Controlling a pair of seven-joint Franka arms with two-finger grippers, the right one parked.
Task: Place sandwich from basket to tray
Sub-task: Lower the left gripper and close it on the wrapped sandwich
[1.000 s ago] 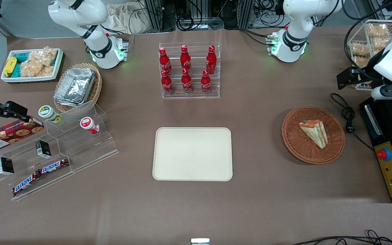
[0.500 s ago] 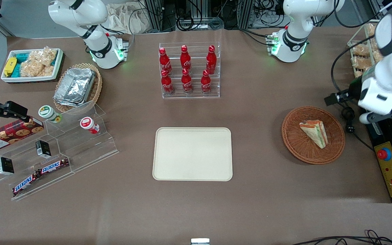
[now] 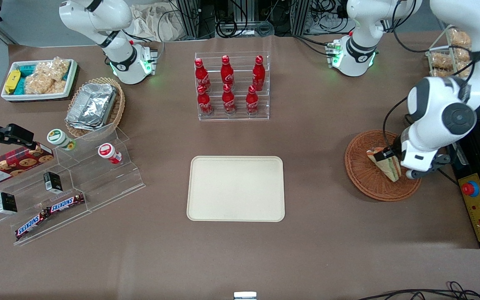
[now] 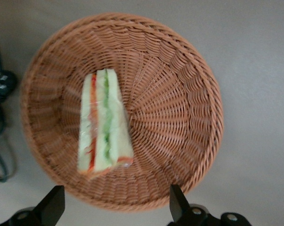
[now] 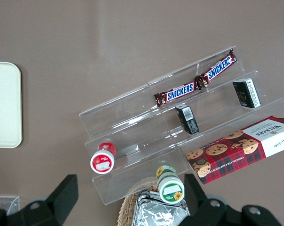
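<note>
My gripper (image 4: pixel 114 207) hangs above the basket (image 4: pixel 189 94), fingers spread wide and holding nothing, so they can straddle the sandwich (image 4: pixel 103 125) lying inside it, well apart from the tray (image 3: pixel 236 188).

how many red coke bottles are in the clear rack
6: three on the upper step, three on the lower step nearer the camera. None seem hidden. The gripper hangs open above the sandwich.
</note>
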